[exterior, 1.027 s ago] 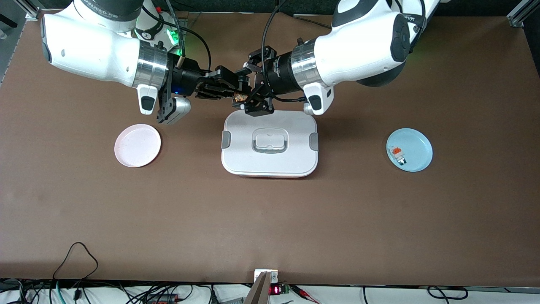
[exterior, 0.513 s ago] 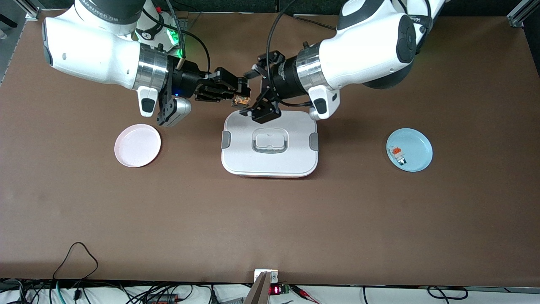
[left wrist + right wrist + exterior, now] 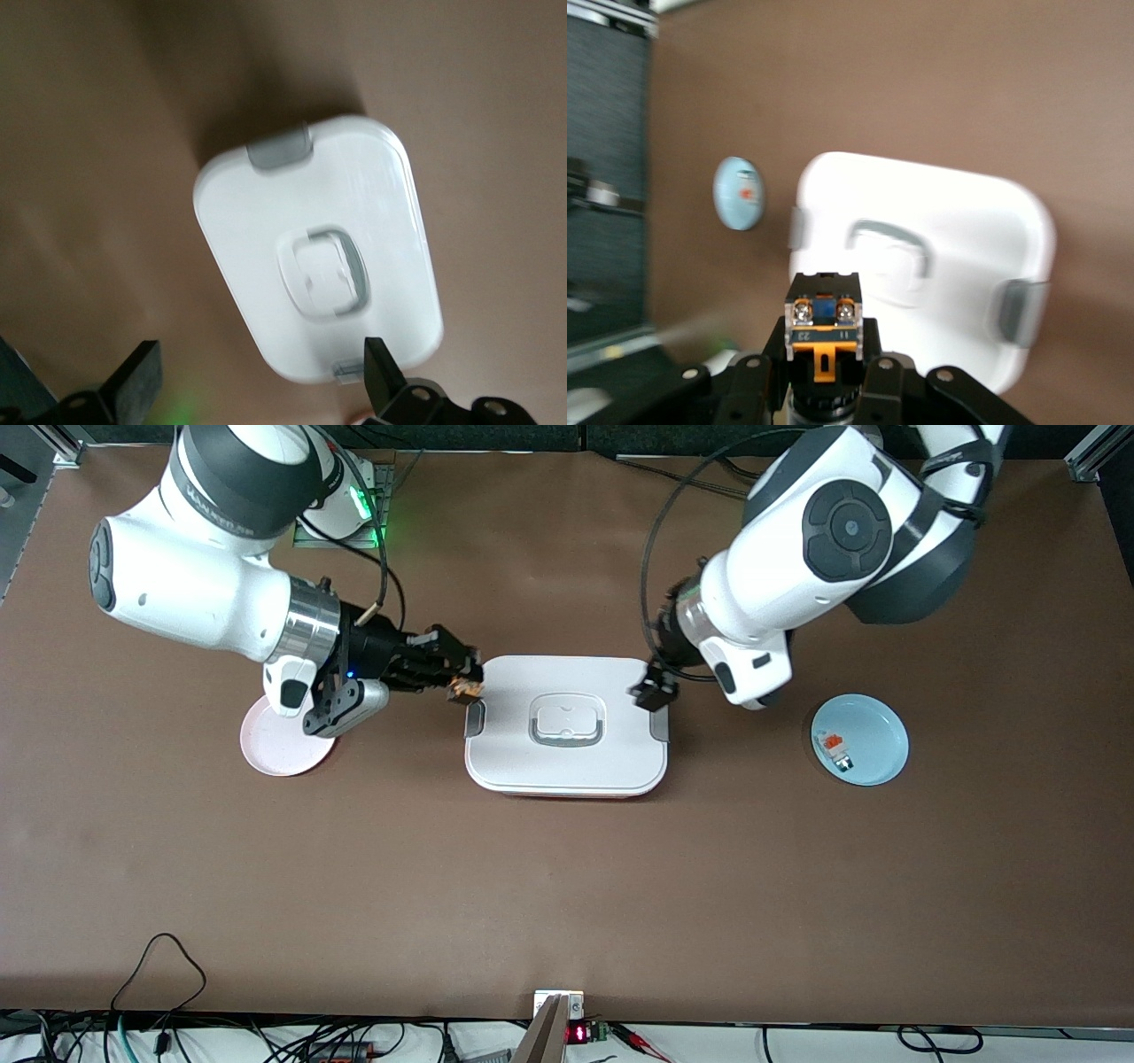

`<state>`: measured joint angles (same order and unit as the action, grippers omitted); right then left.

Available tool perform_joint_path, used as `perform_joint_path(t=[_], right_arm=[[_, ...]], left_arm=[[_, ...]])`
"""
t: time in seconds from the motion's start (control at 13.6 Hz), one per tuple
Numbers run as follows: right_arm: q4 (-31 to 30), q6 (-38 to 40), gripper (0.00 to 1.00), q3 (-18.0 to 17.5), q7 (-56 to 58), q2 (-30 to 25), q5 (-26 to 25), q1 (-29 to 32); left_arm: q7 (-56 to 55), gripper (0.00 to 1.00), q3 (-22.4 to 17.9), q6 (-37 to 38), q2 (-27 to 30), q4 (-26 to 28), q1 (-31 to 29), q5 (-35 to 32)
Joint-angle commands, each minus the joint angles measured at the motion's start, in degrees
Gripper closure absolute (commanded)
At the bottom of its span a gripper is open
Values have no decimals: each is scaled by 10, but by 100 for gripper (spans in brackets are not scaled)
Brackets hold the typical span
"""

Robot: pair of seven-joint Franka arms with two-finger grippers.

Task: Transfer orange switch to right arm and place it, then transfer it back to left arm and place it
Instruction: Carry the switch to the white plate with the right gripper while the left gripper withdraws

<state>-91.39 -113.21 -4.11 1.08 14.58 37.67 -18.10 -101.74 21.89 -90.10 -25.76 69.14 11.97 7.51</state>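
Note:
The orange switch (image 3: 464, 690), a small black block with an orange middle (image 3: 824, 332), is held in my right gripper (image 3: 455, 682), which is shut on it in the air just off the box's edge at the right arm's end. The white lidded box (image 3: 567, 726) lies in the middle of the table and fills much of both wrist views (image 3: 319, 257) (image 3: 921, 266). My left gripper (image 3: 651, 688) hangs open over the box's latch at the left arm's end. Its black fingers (image 3: 381, 376) stand wide apart with nothing between them.
A pink plate (image 3: 282, 746) lies toward the right arm's end, partly under the right wrist. A blue plate (image 3: 873, 740) (image 3: 740, 193) toward the left arm's end holds a small white-and-grey piece with an orange top (image 3: 834, 748). Cables run along the table's near edge.
The two grippers have drawn apart from their meeting point above the box. The right one carried the switch toward the pink plate. The left one, empty, swung over the box's end nearest its own arm.

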Motion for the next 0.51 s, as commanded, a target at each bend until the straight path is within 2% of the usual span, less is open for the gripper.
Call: perform_joint_path(t=[0.0,0.29,0.44], right_arm=[[-21,36,76,-5,69,-5,-62,42],[-20,112,76,-3,216,-5,-179,101],[-21,141,76,-3,313,-8,-216,134]], left_arm=[[91,0,3,36,8,13,-51,-53],[211,0,3,58,13,26,-120,-124],[273,0,2,59,20,37,-153,-130]])
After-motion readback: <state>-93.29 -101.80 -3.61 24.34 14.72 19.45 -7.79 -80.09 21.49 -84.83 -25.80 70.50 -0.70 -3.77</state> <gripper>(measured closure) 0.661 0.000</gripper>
